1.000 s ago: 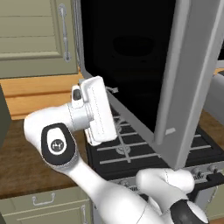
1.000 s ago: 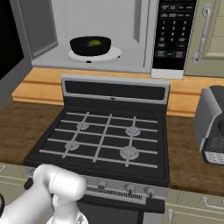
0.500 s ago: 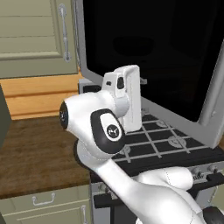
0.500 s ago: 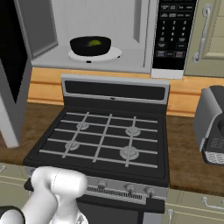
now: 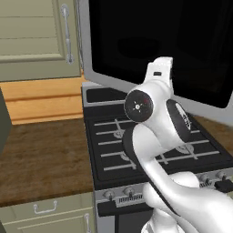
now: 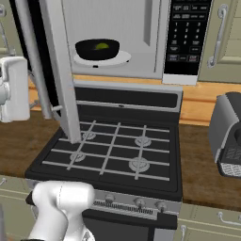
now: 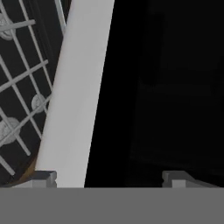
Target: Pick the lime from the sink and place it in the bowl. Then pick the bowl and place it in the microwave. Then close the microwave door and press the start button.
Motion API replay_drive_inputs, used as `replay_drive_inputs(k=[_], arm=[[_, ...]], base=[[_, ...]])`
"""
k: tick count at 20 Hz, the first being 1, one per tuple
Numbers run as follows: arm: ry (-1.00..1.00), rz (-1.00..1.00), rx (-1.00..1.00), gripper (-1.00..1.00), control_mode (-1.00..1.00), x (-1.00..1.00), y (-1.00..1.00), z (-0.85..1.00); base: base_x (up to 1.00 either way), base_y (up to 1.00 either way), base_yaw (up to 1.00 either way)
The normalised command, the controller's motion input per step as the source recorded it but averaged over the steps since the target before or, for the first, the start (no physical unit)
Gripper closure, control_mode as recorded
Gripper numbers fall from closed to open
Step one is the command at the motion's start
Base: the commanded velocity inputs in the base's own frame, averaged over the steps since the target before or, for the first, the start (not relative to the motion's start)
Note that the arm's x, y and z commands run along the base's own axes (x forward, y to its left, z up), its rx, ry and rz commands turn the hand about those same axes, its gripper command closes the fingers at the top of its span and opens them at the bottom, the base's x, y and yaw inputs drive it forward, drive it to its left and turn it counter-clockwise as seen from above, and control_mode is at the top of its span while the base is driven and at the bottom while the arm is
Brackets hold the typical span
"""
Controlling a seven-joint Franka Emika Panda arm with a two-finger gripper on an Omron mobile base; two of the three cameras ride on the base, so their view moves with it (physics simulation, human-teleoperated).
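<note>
Looking along the hand view, you see the two small dark fingertips of the gripper standing spread wide, nothing between them, pointed straight at the wide microwave door with its silver-grey frame and large black glass window. One fingertip sits at the pale frame strip and the other lies over the dark glass; whether either one touches the panel you cannot tell from here. Beyond the frame edge in that view lie the grey grates of the black gas stove. From the right base view, the door hangs partly swung, edge-on to you, its lower corner above the stove, and the white hand sits just beside the door's outer face at the left edge of the picture. In the left base view, the door spreads across the upper picture as a broad black pane, with the white arm's wrist raised in front of it. Inside the wide silver-framed microwave, the dark round bowl rests on a white turntable plate, and the small yellow-green lime lies in the bowl, well apart from the jaws and on the far side of the door from them. The black keypad panel stands to the right of the cavity, and a grey coffee machine sits on the brown wooden counter right of the stove.
</note>
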Motion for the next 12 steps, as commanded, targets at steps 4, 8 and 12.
replay_drive_inputs(k=[4,8,12], arm=[[0.0,0.28,0.11,-1.0,-1.0,0.83,-0.25,0.21],[0.0,0.28,0.09,-1.0,-1.0,0.78,-0.25,0.11],[0.04,0.27,0.08,-1.0,-1.0,0.78,-0.16,0.06]], base=[[0.0,0.0,0.0],[0.0,0.0,0.0],[0.0,0.0,0.0]])
